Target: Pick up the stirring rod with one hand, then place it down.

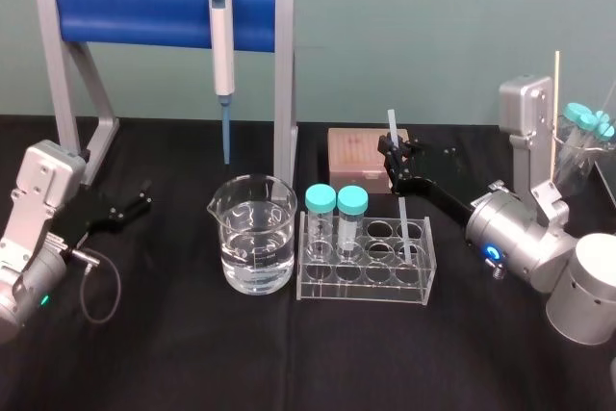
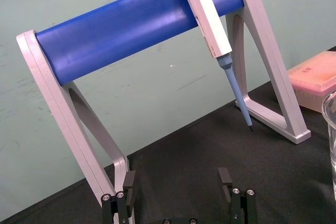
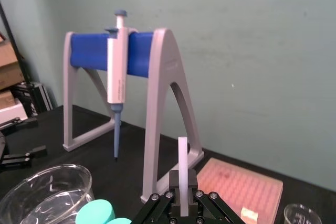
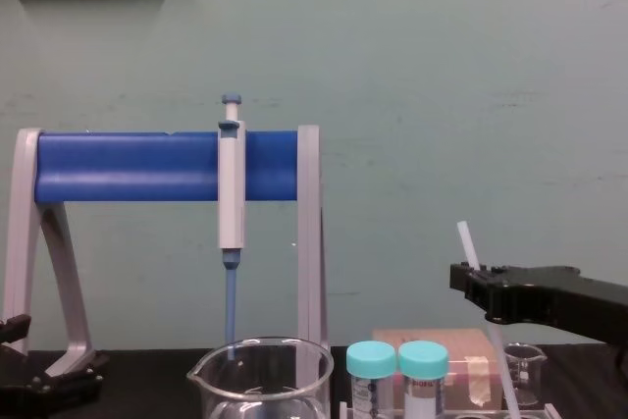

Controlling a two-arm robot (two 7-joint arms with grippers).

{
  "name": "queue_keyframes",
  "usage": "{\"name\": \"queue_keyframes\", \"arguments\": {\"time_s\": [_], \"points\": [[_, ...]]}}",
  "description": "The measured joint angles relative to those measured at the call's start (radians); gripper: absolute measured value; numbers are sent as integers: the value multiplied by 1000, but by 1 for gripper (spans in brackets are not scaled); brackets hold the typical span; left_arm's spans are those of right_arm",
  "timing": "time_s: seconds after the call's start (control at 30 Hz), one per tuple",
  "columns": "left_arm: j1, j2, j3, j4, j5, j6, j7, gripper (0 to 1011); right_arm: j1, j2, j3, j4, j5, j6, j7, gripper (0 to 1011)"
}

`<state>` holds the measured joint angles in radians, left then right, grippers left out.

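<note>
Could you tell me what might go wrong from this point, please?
1. The right gripper holds the stirring rod tilted, gripped in its upper part; it could slip or pivot in the jaws.
2. Its lower end sits at the clear rack, so a sideways move might catch the rack or tip the capped tubes.
The left gripper is parked open at the left.

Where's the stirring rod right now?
Head view, right of centre: the stirring rod is clamped in the right gripper, tilted, lower end at the rack's right end. The left gripper is parked far left.
</note>
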<state>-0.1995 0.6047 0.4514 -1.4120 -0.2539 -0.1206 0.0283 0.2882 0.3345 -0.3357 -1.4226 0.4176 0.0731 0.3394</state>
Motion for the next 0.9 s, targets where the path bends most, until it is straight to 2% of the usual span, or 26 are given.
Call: {"name": "queue_keyframes", "arguments": {"time_s": [0.03,0.23,0.43,0.67,0.9], "points": [[0,0,0,0,0,0,0,1000,-7,2,1,-2,-8,-27,6,74],[0,0,0,0,0,0,0,1000,-35,7,9,-7,-40,-109,16,74],[0,0,0,0,0,0,0,1001,-51,0,30,-17,-41,-145,21,74],[0,0,0,0,0,0,0,1000,-56,-27,82,-57,24,-177,37,74],[0,0,0,0,0,0,0,1000,-54,-38,121,-116,73,-201,38,74]]}}
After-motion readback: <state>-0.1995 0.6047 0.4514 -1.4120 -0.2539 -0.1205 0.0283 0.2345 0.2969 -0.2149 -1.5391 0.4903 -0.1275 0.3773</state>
